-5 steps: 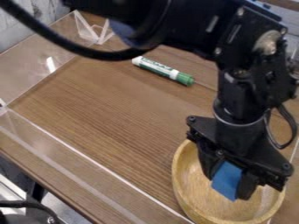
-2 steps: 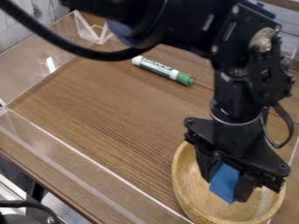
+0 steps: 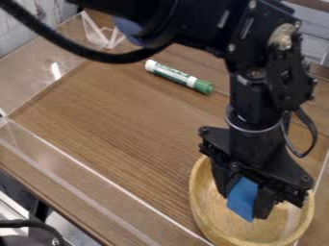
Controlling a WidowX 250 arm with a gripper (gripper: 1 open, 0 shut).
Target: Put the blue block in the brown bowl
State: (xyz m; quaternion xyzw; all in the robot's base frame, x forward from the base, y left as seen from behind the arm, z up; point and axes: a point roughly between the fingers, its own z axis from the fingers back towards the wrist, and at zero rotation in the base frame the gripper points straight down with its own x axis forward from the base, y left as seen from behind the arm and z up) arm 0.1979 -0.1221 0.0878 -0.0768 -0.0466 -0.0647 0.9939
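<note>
Looking at a pretty tidy grab here. Got the blue block pinched in the black hand, down in the lower right of the frame. Can see fingers closed in on the block, with nothing wider than the block itself between them, and pointing down over the brown bowl. Can't really tell from this angle if touching the bottom of the bowl or hanging just above it. Can make out a good bit of pale wood grain around the block, though, plus the thick rim curving round below and to the left of the hand.

Also spotting a green-and-white marker near the top middle, lying at a slant on the brown wooden surface — well apart from the bowl. Seeing a thick black cable looping across the upper left, in front of some whitish strappy thing, too vague to name. Noticing a clear strip too, running diagonally along the near edge of the surface, from the left side down toward the bowl.
</note>
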